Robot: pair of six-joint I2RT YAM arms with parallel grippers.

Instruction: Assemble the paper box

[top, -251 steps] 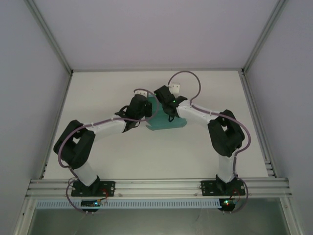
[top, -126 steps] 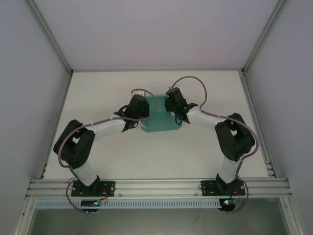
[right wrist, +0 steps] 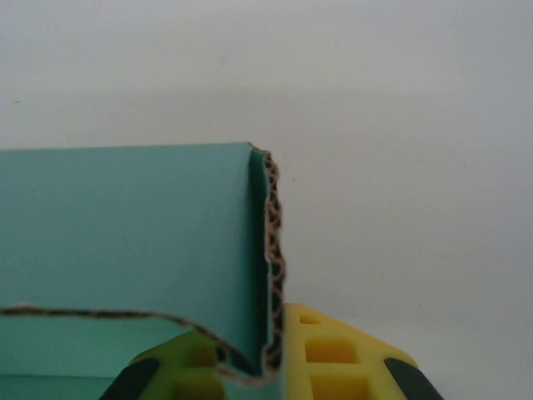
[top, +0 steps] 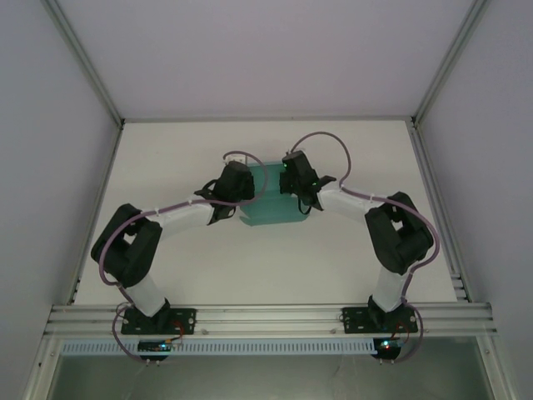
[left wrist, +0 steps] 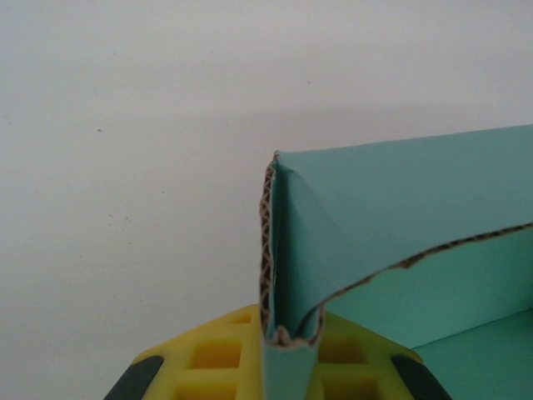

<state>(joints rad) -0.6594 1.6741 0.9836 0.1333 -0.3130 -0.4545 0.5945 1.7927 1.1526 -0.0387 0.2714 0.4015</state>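
Just now the right tool (top: 297, 177) stayed closed on the right wall of the paper box (top: 271, 210) and turned with it. The box turned straighter, in the middle of the top view. The left tool (top: 239, 178) stayed clenched on the left wall. I think both sides were now held up for folding. Bare tabletop (top: 266, 267) lay all around. A bent flap (left wrist: 391, 258) inside might get in the way.

Your left arm (top: 179, 218) and right arm (top: 350, 200) bend elbows outward and reach inward toward each other. Your left gripper (left wrist: 287, 367) is clamped on a folded wall of the paper box (left wrist: 400, 217). Your right gripper (right wrist: 275, 367) clamps another wall likewise.
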